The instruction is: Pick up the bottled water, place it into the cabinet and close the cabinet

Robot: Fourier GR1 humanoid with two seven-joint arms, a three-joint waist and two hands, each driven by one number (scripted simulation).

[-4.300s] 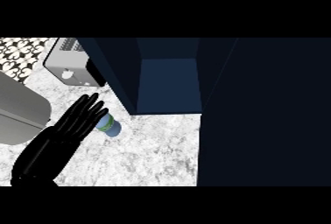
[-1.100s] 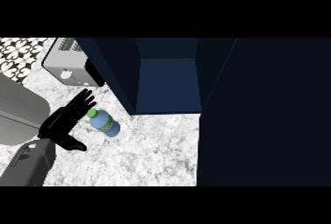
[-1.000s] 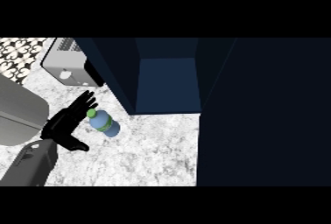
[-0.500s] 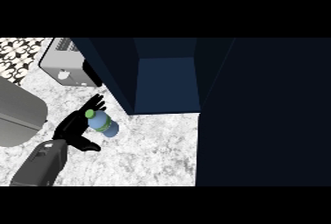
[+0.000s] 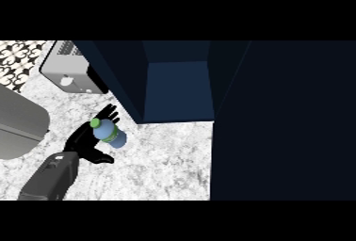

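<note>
My left hand (image 5: 84,143) is at the bottled water (image 5: 109,134), which is in front of the open cabinet (image 5: 177,89), near its left wall. My fingers lie mostly straight behind the bottle and my thumb sticks out below it; I cannot tell if they really close around it. A grey appliance (image 5: 69,70) stands to the left of the cabinet, on the marble counter (image 5: 167,155).

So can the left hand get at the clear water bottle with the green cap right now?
Probably yes: the left hand is already at the clear water bottle with the green cap, fingers behind it, nothing between them.
</note>
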